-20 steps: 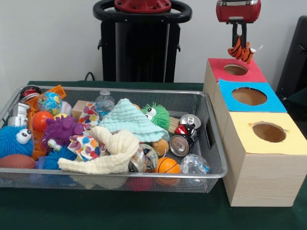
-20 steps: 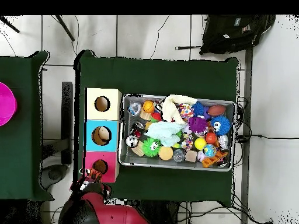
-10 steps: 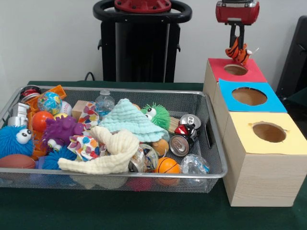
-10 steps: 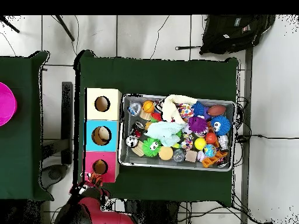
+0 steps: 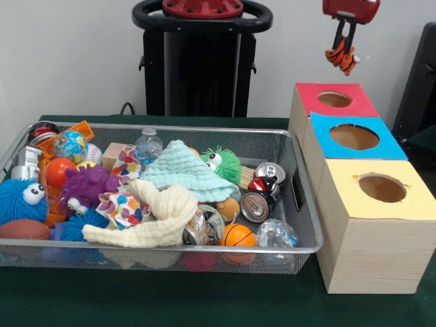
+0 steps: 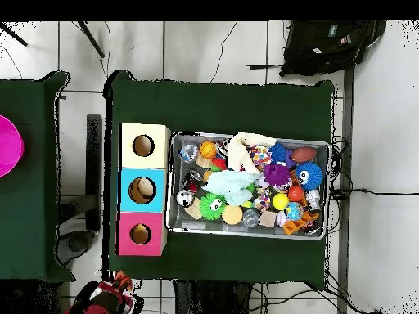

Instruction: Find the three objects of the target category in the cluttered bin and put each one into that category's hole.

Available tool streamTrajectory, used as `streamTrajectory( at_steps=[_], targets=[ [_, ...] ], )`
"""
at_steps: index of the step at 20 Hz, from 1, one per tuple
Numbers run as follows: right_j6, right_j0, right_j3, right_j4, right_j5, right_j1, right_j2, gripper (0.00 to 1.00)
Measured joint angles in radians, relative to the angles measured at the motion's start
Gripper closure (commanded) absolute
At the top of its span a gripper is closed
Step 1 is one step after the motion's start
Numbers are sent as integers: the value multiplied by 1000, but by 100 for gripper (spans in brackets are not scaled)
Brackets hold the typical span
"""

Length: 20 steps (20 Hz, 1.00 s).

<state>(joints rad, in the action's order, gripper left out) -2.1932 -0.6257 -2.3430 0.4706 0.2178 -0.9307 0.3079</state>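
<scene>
orange striped toy (image 5: 342, 56): hung clamped in the pincer (image 5: 345, 45), behind the red-topped box (image 5: 335, 99), clear of its hole. mesh bin (image 5: 300, 197): stood at left on the green worktop (image 5: 170, 303), filled with clutter; blue fuzzy ball (image 5: 21, 199), purple spiky ball (image 5: 86, 184), cream cloth (image 5: 160, 216), mint cloth (image 5: 185, 172), green fuzzy ball (image 5: 222, 163), drink cans (image 5: 258, 202), small basketball (image 5: 238, 236). three boxes stood just right of the bin, touching in a row: red-topped farthest, blue-topped box (image 5: 354, 136) in the middle, yellow-topped box (image 5: 381, 188) nearest.
</scene>
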Motion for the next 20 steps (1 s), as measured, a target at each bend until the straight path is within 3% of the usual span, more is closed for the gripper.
streamTrajectory(
  at_steps=[2,7,12,20],
  targets=[
    [-42,-79,35,13,71,30,61,100],
    [-186,-187,108,42,187,105,174,100],
    [-328,-210,174,48,201,165,260,100],
    [-425,-229,259,48,207,221,339,100]
  ],
)
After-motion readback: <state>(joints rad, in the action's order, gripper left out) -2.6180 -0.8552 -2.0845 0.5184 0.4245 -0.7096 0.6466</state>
